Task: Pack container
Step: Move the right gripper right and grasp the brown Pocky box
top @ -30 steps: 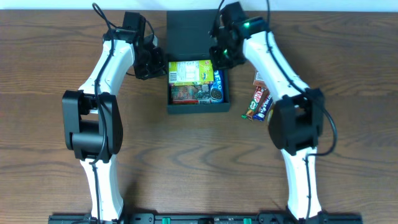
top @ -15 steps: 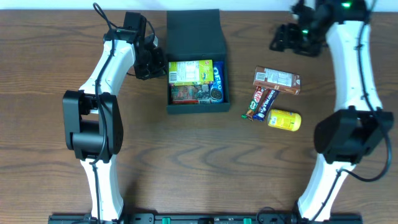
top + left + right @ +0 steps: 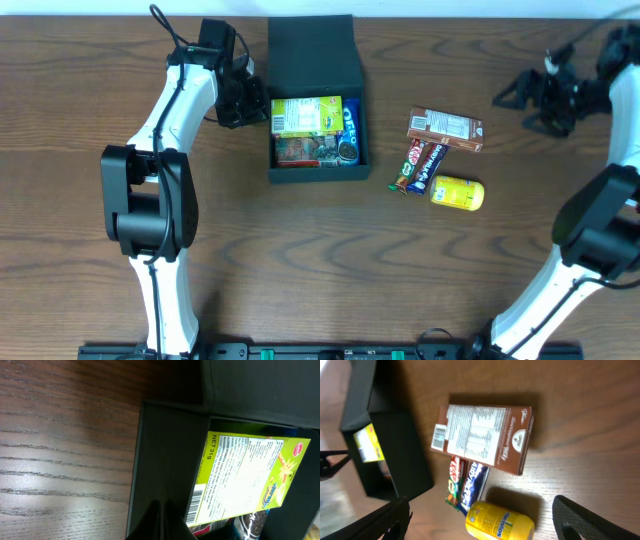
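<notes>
The black container (image 3: 318,176) stands open at the table's back middle, its lid (image 3: 314,50) lying flat behind it. Inside lie a yellow-green snack box (image 3: 305,114), an Oreo packet (image 3: 349,128) and a red packet (image 3: 298,150). My left gripper (image 3: 252,101) is shut, its tips at the container's left wall (image 3: 150,460) in the left wrist view, beside the yellow-green box (image 3: 245,477). Far to the right, my right gripper (image 3: 522,98) hangs open and holds nothing. Its wrist view looks between the spread fingers (image 3: 380,520) at loose snacks.
Right of the container lie a brown carton (image 3: 445,129), two wrapped chocolate bars (image 3: 416,166) and a yellow Mentos tub (image 3: 458,193). The right wrist view shows the carton (image 3: 482,437), bars (image 3: 467,485), tub (image 3: 500,522) and container (image 3: 385,455).
My right arm has swung from over the container to the table's far right, and its gripper has opened. The left arm has not moved.
</notes>
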`<state>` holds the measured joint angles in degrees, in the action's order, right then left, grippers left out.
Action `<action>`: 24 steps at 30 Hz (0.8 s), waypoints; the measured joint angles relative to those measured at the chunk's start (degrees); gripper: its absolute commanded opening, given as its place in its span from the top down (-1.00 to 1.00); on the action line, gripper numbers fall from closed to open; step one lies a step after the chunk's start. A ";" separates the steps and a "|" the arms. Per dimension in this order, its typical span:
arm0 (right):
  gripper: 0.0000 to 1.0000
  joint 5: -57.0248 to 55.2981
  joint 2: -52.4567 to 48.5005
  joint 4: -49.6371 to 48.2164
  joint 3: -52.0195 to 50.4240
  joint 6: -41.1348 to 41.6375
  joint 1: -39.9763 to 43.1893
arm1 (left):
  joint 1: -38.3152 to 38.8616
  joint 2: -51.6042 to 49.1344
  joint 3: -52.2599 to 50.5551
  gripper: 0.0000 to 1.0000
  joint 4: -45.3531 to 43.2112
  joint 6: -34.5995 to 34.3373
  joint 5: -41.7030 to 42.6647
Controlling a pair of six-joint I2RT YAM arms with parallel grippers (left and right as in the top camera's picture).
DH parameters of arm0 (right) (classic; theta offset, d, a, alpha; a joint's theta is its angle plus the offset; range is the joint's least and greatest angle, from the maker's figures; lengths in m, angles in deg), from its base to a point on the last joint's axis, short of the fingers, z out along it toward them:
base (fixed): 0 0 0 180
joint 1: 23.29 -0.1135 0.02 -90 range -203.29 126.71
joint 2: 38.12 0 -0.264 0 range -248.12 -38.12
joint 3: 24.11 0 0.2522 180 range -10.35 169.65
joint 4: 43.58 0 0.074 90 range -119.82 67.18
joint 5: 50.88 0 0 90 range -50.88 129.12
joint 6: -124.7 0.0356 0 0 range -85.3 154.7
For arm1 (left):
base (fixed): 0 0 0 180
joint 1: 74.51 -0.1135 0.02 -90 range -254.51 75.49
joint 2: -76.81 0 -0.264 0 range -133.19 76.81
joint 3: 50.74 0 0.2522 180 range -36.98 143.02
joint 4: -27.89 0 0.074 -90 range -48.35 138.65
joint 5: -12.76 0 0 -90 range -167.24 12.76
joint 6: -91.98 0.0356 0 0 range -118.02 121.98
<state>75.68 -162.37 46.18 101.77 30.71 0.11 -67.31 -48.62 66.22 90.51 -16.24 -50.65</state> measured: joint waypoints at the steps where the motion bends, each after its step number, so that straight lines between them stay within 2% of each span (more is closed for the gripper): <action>1: -0.81 2.14 0.00 -1.44 -2.62 -0.37 0.57 | 0.00 0.00 0.00 0.88 -0.02 0.02 0.00; 9: -0.78 10.60 -0.02 -9.77 -15.32 -1.11 1.03 | 0.00 0.00 0.00 0.88 0.00 0.02 0.00; 17: -0.78 10.95 -0.02 -13.57 -19.34 -0.74 1.05 | 0.00 0.00 0.00 0.88 0.00 0.00 0.00; 24: -0.79 11.02 -0.42 -21.27 -24.02 2.56 1.03 | 0.00 0.00 0.00 0.88 0.00 0.02 0.00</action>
<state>86.69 -162.79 24.92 77.75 33.27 1.14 -67.31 -48.62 66.22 90.51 -16.21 -50.65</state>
